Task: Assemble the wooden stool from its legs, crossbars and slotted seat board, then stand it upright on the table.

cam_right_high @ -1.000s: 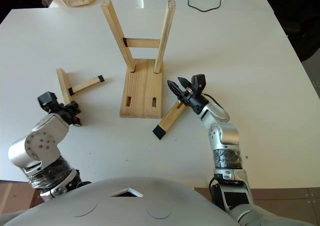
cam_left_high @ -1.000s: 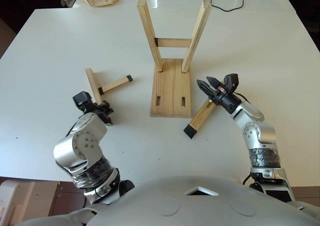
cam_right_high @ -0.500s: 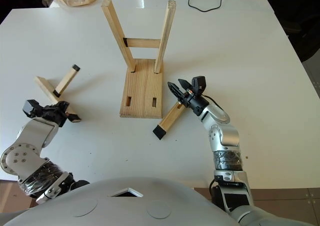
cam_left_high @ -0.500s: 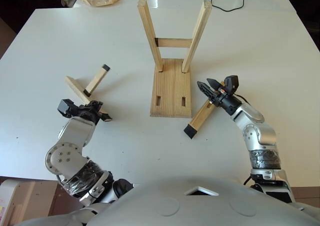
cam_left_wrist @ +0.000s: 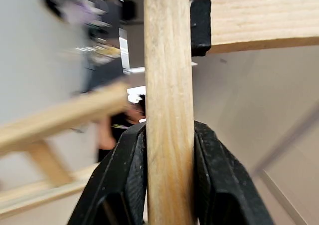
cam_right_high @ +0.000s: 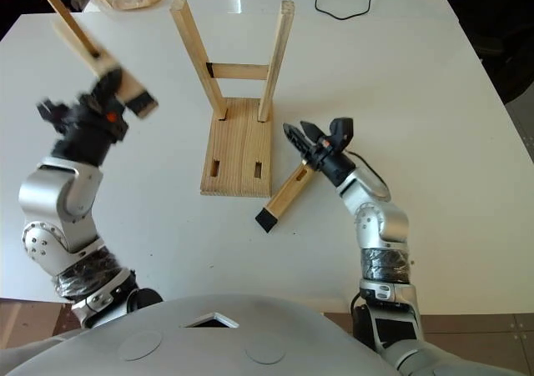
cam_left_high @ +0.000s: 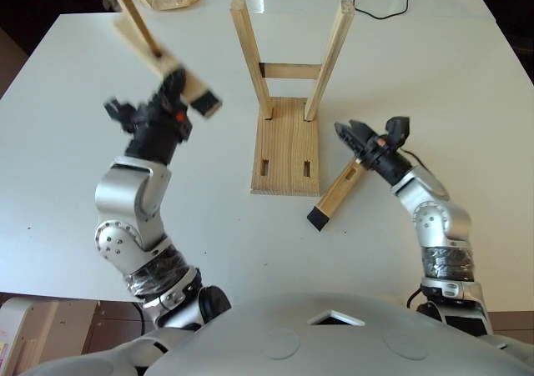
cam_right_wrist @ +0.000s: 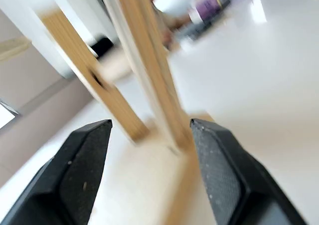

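Seat board (cam_left_high: 284,147) lies flat on the table (cam_left_high: 467,92), two joined legs (cam_left_high: 250,55) upright at its far end. High to its left, left fingers (cam_left_wrist: 124,175) clamp a leg-and-crossbar piece (cam_left_high: 146,38). Right fingers (cam_right_wrist: 79,170) gape over a loose leg (cam_left_high: 334,194) at its right edge. A cable (cam_left_high: 380,1) lies beyond.

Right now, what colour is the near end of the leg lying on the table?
Black, capping the pale wooden leg; best in left eye view.
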Robot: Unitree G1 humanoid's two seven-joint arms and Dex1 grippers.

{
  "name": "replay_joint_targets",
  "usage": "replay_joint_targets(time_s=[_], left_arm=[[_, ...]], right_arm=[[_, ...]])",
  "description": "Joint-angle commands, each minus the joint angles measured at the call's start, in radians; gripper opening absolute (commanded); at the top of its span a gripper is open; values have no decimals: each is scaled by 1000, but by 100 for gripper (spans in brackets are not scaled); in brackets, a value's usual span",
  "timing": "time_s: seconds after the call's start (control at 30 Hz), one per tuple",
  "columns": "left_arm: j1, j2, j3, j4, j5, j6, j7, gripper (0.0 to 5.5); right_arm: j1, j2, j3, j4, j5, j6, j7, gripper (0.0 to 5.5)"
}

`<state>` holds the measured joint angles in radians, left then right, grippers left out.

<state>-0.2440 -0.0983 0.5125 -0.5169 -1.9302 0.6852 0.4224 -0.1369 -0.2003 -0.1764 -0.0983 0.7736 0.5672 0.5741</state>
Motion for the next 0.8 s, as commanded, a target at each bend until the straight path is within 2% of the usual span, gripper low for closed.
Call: replay_joint_targets(time_s=[0.03, 0.13, 0.27, 0.43, 0.53, 0.73, 0.8], left_arm=[[-146, 29, -97, 2, -42, 6, -170, 108], [-209, 41, -139, 11, -42, 26, -274, 108], [-250, 38, -198, 28, -42, 85, -380, 108], [-314, 37, -225, 87, -42, 157, -444, 108], [-336, 86, -230, 152, -42, 243, -508, 108], [-393, 225, -248, 304, -42, 419, -659, 108], [-411, 248, -256, 330, -42, 449, -693, 108]], right_arm=[[-206, -42, -85, -73, 220, 153, -48, 290], [-363, -53, -136, -45, 378, 234, -124, 290], [-596, -86, -207, 80, 717, 364, -236, 290], [-747, -119, -175, 221, 957, 500, -237, 290], [-786, -120, -146, 210, 1006, 535, -187, 290], [-899, -162, -102, 343, 915, 575, -52, 374], [-953, -165, -97, 390, 901, 590, -17, 375]])
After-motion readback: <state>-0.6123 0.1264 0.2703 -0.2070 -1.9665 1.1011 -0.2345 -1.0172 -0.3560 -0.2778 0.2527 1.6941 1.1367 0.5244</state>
